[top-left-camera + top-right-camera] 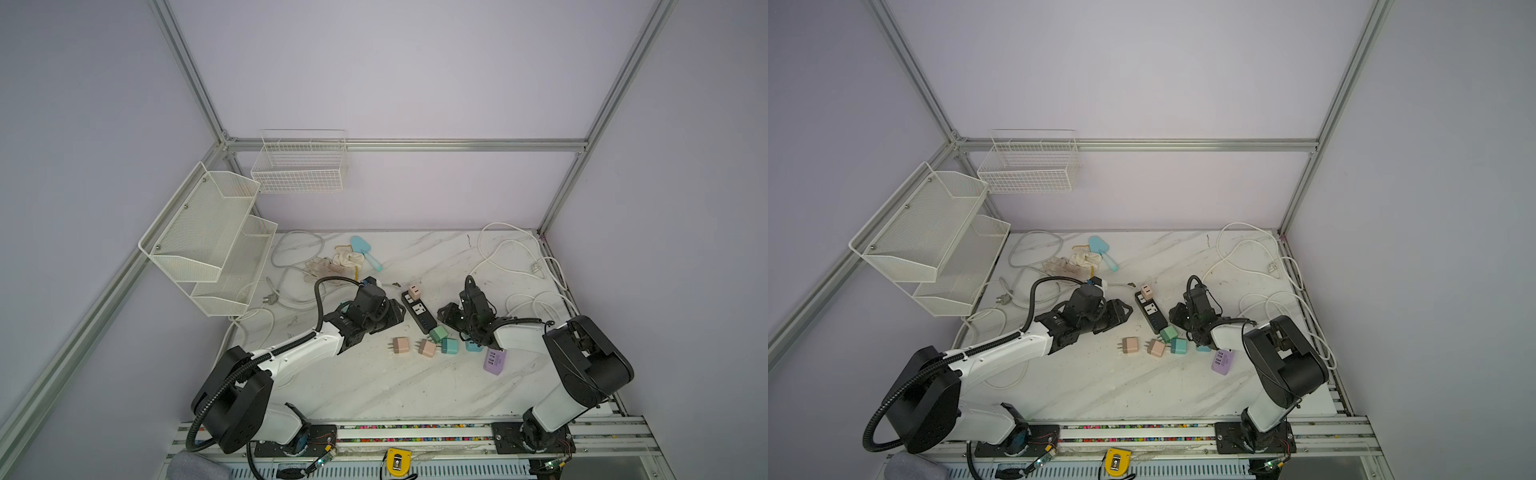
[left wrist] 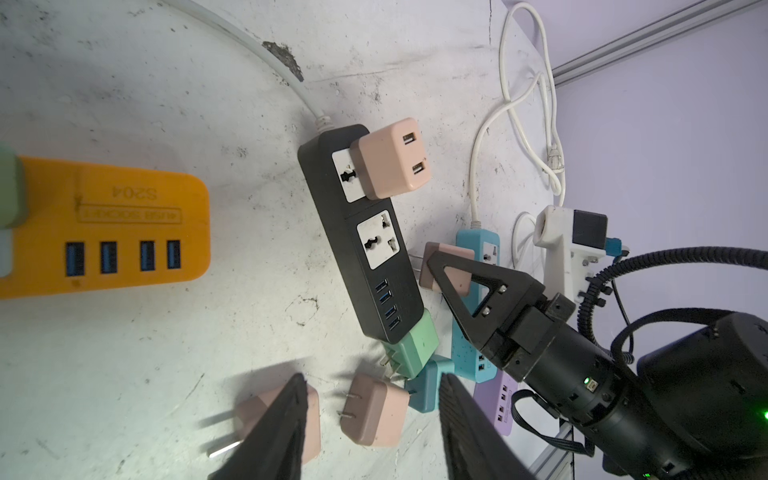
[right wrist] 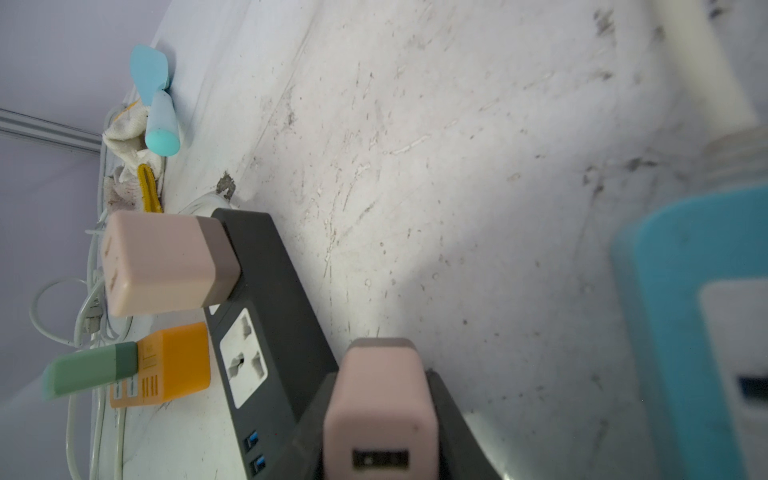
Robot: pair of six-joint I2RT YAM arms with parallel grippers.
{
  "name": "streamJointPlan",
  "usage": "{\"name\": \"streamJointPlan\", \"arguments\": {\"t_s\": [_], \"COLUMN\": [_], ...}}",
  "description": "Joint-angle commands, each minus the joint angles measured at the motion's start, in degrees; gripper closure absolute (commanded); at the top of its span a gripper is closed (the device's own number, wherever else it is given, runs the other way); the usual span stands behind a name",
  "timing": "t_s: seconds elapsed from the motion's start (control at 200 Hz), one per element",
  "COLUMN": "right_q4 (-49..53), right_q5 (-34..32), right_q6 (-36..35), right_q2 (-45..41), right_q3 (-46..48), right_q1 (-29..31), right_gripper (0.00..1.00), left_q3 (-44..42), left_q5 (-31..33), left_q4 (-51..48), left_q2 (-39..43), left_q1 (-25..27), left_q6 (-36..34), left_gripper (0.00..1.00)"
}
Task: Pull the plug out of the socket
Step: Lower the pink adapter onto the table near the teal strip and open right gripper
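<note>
Right end effector [image 2: 442,268] clamps pink cube plastic plug [image 3: 380,411], prongs clear of black plastic power strip [image 2: 330,208]. Twin pink plug [image 2: 390,164] seated in end socket [image 2: 347,178]. Left end effector [image 2: 374,382] half-open, empty, likely bracing standby.

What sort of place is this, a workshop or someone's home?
Most likely a robot test cell: left arm and right arm bolted to a rail, boxed in by aluminium framing, with a black power strip and loose plugs on the table.
</note>
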State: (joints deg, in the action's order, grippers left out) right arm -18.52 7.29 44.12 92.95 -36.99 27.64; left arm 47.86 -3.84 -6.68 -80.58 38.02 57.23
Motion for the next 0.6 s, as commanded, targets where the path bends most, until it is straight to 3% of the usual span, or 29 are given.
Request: {"name": "streamJointPlan", "arguments": {"t_s": [0.0, 0.14, 0.27, 0.475, 0.595], "right_q4": [2.1, 5.4, 8.8, 14.8, 17.6], "right_q5": [-2.2, -4.8, -7.5, -10.1, -11.3], "right_q6": [-1.3, -2.8, -4.4, -7.0, -11.5], "right_q2": [-1.2, -3.3, -6.4, -9.8, -12.1], "right_q3": [-1.5, -2.0, -2.5, -4.5, -6.5], "right_q1": [-0.2, -0.2, -0.1, -0.1, -0.2], "right_gripper": [0.59, 0.51, 0.36, 0.25, 0.24], "left_q3": [-1.9, -1.5, -1.1, -0.7, -0.1], "left_q5": [-0.2, -0.5, -0.4, 0.0, 0.0], "left_q4": [2.5, 2.6, 2.1, 1.2, 0.8], "left_q2": [0.1, -2.0, -2.0, -1.3, -1.2], "left_q1": [0.1, 0.2, 0.0, -0.2, -0.6], "left_q6": [-1.1, -1.3, -1.7, -2.6, -3.2], "left_gripper": [0.48, 0.48, 0.48, 0.48, 0.47]}}
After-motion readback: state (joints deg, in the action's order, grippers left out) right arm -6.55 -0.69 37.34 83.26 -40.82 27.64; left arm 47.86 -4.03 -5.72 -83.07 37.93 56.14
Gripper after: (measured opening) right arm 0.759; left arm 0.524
